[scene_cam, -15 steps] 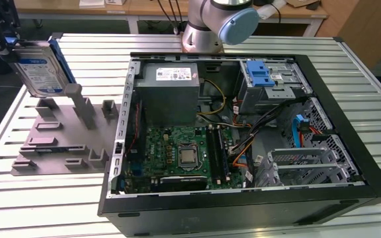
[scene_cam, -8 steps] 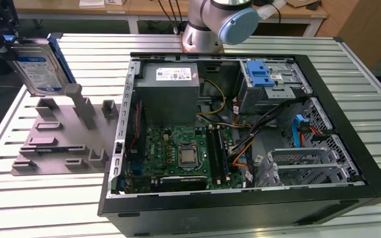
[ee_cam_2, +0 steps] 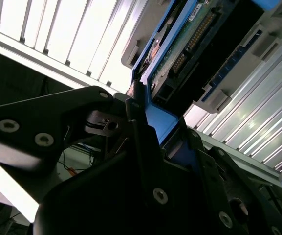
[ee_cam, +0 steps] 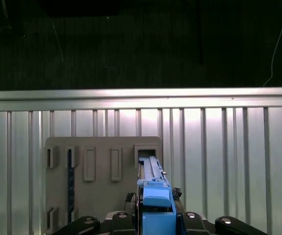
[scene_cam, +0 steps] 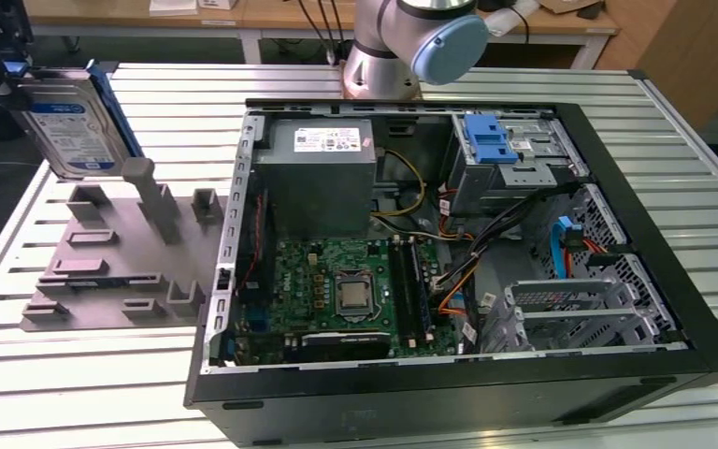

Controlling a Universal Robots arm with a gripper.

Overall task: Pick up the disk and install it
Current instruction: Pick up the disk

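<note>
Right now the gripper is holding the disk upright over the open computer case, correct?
Not quite. The gripper does hold the disk upright, but over the grey holder block at the exterior view's left of the open computer case, not over the case itself. The exterior view shows it.

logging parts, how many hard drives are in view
1: the flat silver hard drive with blue plastic carrier frame, gripped by the black gripper above the grey slotted holder, at the exterior view's left. The metal drive cage may hide more.
</note>
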